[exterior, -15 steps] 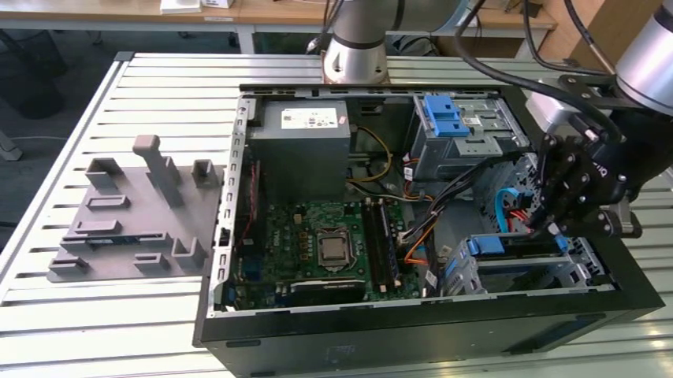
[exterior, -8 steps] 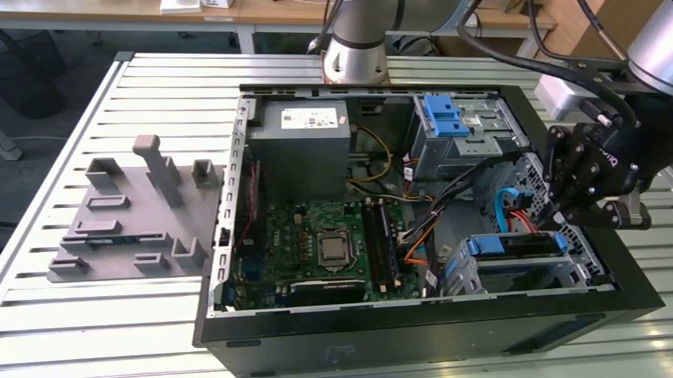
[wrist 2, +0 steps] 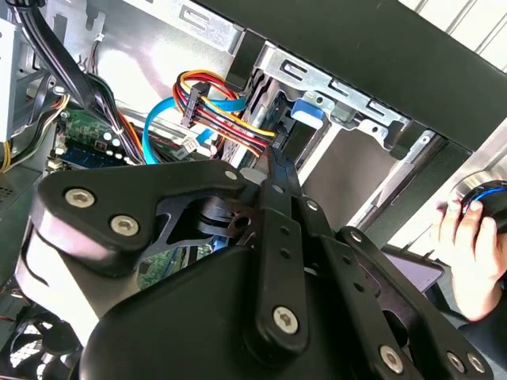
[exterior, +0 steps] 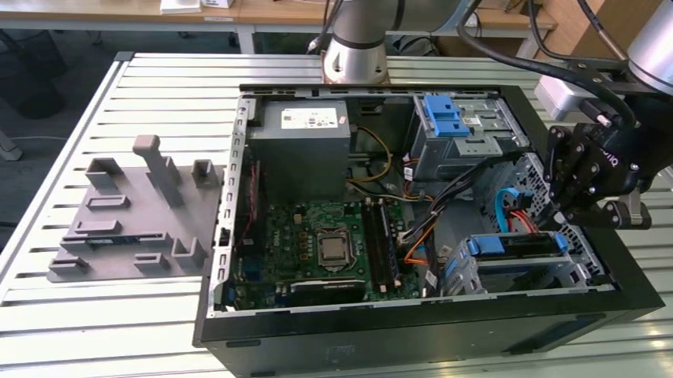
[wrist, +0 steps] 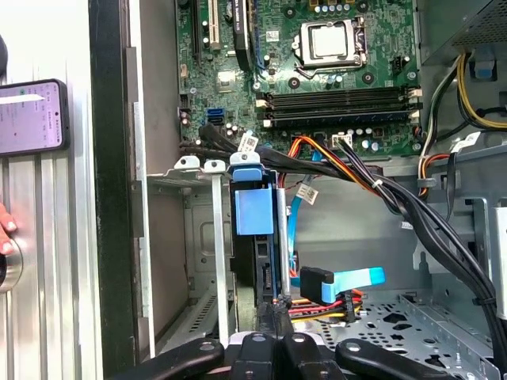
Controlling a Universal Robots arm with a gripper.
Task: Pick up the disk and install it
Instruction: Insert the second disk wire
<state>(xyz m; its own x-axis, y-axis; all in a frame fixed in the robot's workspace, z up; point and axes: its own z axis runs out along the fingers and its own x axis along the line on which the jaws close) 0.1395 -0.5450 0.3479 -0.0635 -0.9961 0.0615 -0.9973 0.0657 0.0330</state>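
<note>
We are seeing the disk (wrist: 255, 214) seated mid-frame; rigid, heavyish, best held by its edges. Gripper (wrist: 273, 342) is closing, empty.

The tool (exterior: 585, 206) hides its own fingertips; the disk (wrist: 255, 237) shows edge-on.

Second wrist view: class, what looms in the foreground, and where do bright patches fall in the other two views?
In the second wrist view the gripper looms dark; in the exterior view light streaks the slatted table; in the first wrist view the processor shines pale.
</note>
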